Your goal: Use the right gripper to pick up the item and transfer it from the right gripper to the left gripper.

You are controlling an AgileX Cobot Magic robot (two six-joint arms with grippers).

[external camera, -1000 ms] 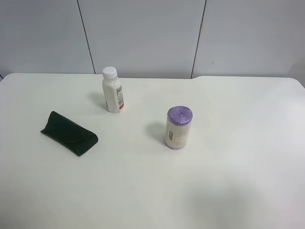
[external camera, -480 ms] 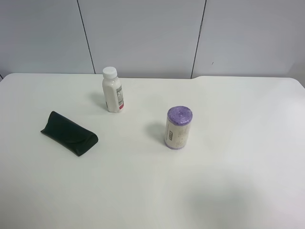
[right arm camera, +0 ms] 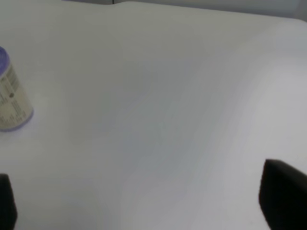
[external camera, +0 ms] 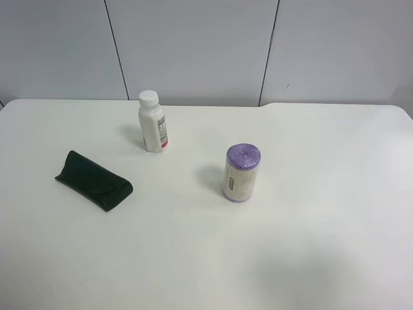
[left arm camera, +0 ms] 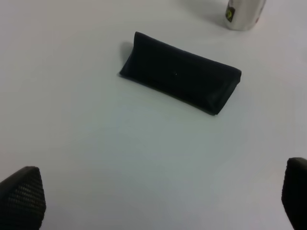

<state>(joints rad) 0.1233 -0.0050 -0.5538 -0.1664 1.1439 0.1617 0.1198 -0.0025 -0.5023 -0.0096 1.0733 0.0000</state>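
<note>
The item, a flat black glasses case [external camera: 93,180], lies on the white table [external camera: 322,213] at the exterior high view's left. No arm shows in that view. The left wrist view shows the case [left arm camera: 180,72] lying ahead of my left gripper [left arm camera: 158,196], whose black fingertips [left arm camera: 21,196] stand wide apart, open and empty. My right gripper [right arm camera: 144,201] is also open and empty above bare table, its fingertips [right arm camera: 283,191] at the frame's edges. The case does not show in the right wrist view.
A white bottle [external camera: 152,123] stands behind the case; its base shows in the left wrist view [left arm camera: 243,12]. A purple-topped cylinder [external camera: 242,173] stands mid-table and shows at the edge of the right wrist view [right arm camera: 9,96]. A grey panelled wall backs the table.
</note>
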